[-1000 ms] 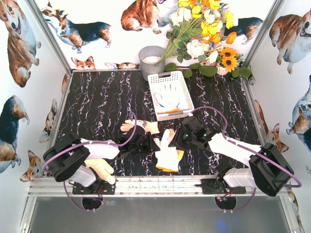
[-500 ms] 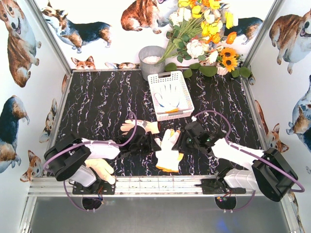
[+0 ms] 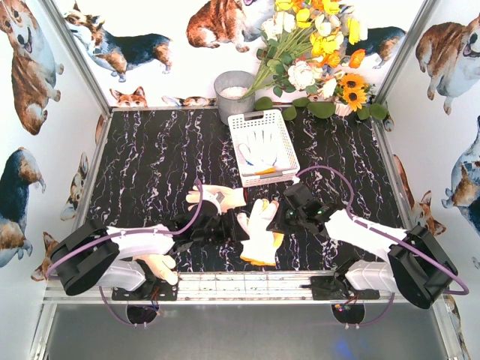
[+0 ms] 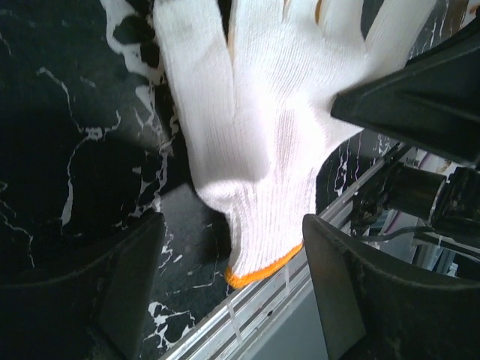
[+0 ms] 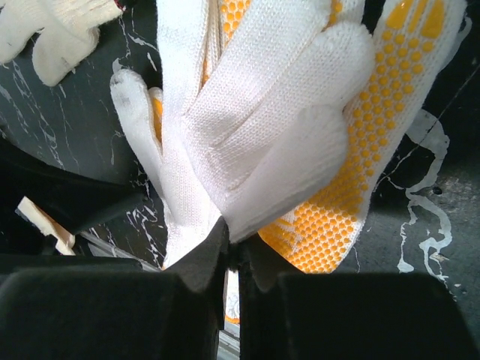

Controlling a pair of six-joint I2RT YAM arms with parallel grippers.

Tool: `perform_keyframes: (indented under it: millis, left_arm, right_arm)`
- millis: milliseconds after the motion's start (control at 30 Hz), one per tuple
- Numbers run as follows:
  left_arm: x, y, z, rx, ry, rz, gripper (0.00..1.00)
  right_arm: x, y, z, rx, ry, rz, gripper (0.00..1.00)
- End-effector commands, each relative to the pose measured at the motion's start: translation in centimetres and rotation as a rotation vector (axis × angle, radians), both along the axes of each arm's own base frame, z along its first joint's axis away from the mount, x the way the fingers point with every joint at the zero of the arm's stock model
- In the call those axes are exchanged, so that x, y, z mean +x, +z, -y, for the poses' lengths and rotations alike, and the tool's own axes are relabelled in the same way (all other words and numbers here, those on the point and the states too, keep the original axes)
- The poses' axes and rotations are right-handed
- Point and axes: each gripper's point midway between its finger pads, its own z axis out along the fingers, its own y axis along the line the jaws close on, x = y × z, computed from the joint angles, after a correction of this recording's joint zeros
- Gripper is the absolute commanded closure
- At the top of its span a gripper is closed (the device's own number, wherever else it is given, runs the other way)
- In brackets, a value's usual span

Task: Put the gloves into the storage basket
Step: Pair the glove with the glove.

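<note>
Your left end effector has just opened off the white knit orange-cuffed glove while your right end effector has clamped onto one of its fingers, so the glove, lying on the black marbled desk near the white slotted plastic storage basket, on the side toward the arm bases, now looks handed over.

The white glove lies between the left tool and right tool, storage basket beyond.
</note>
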Motion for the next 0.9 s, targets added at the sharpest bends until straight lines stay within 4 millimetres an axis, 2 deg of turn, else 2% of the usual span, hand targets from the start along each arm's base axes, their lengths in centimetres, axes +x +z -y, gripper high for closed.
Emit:
perform_keyframes:
  millis: [0, 333, 600, 767, 867]
  left_arm:
    - [-1.7, -0.6, -0.4, -0.010, -0.035, -0.035, 0.31]
    - [-4.8, -1.8, 0.8, -0.043, -0.106, -0.126, 0.53]
    - [-5.6, -2.0, 1.6, -0.038, -0.122, -0.151, 0.69]
    - [-4.4, -0.3, 1.9, -0.063, -0.074, -0.101, 0.90]
    - [-3.6, 1.4, 2.1, -0.078, -0.055, -0.059, 0.97]
  right_arm:
    - [1.7, 2.1, -1.2, 0.048, -0.010, 0.055, 1.00]
    - [1.7, 1.9, -1.1, 0.047, -0.016, 0.053, 1.00]
    - [1.9, 2.2, -1.3, 0.055, -0.017, 0.056, 1.00]
    - [2.3, 3.3, -1.4, 0.057, -0.019, 0.072, 1.00]
    - [2.8, 4.3, -1.3, 0.048, -0.027, 0.091, 1.00]
